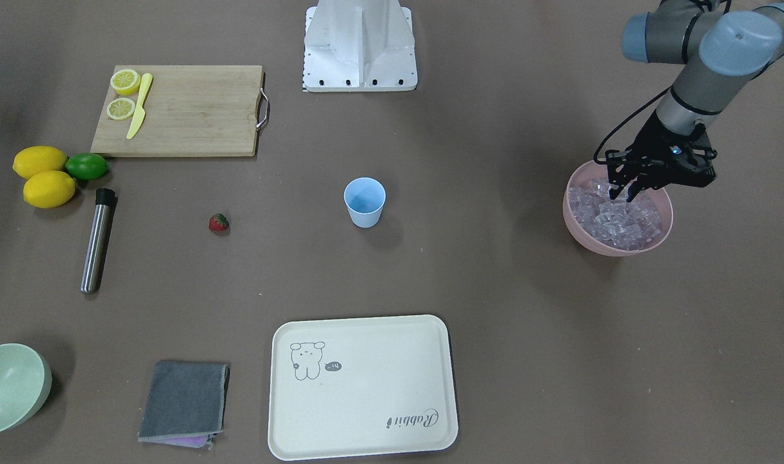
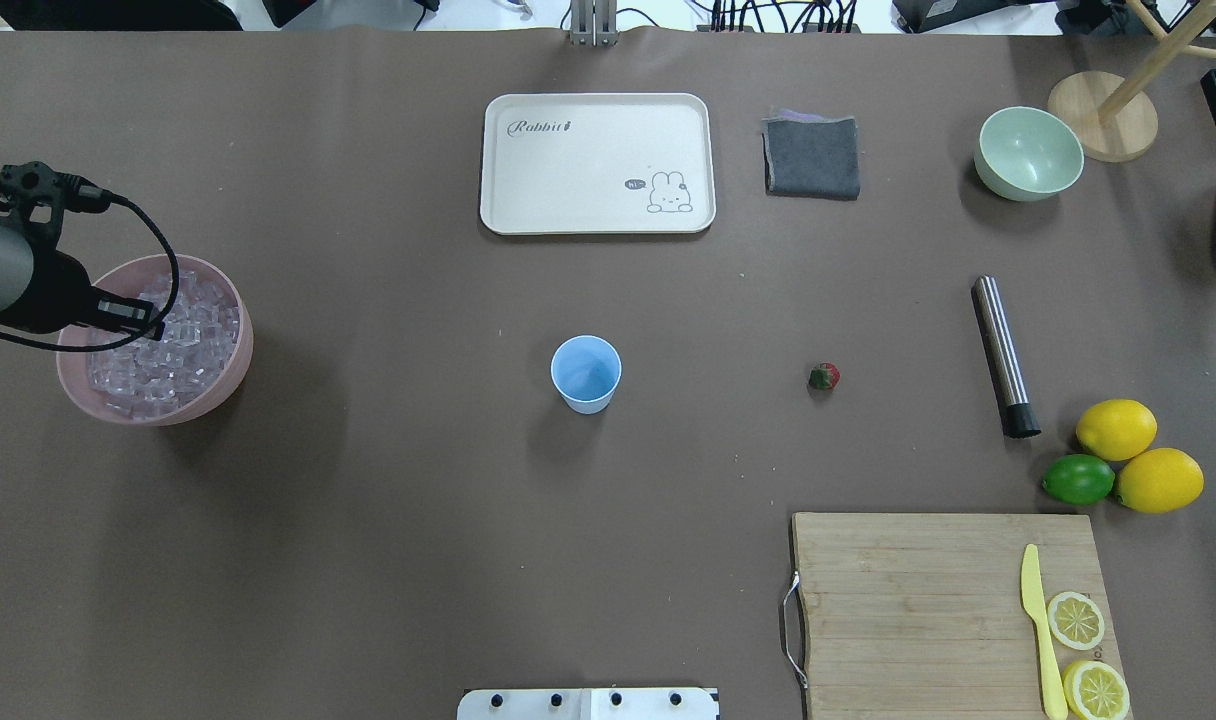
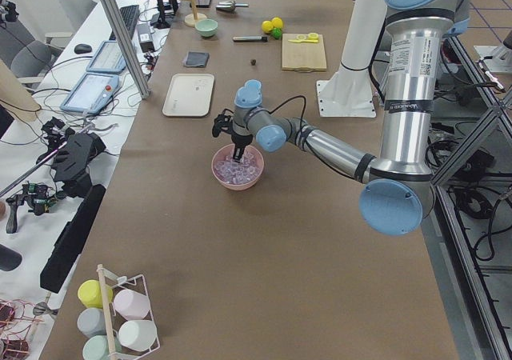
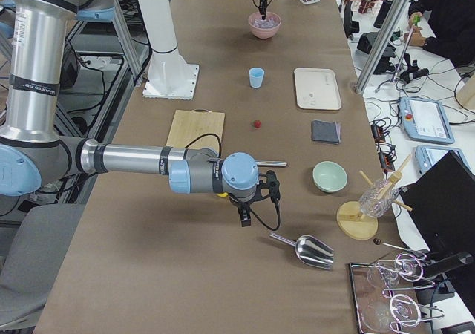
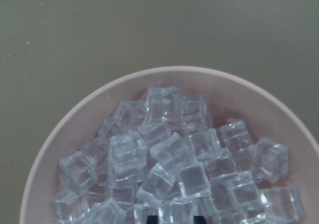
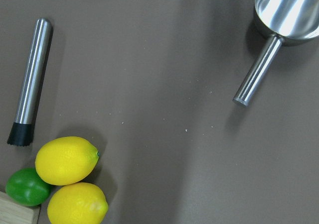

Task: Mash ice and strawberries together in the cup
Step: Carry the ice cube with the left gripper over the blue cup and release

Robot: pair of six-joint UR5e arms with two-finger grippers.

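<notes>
Left grey-and-blue jointed arm [image 3: 320, 146]: reaches out long and low, wrist bent down. Left black two-finger gripper [image 1: 626, 192] points steeply downward. In the wrist view only two dark fingertips [image 5: 152, 219] show at the bottom edge, a narrow gap between them; grip undetermined.

Right grey-and-blue jointed arm [image 4: 141, 159]: forearm stretched level. Right black two-finger gripper [image 4: 245, 217] hangs pointing down; finger spacing not legible.

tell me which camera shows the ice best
The left wrist-mounted view: the ice fills the lower half of the frame, single cubes clear, heaped in the pink bowl. Front-facing and overhead exterior show it smaller, partly behind the left gripper. Both side views show only a pale heap. The right wrist-mounted view misses it.
</notes>
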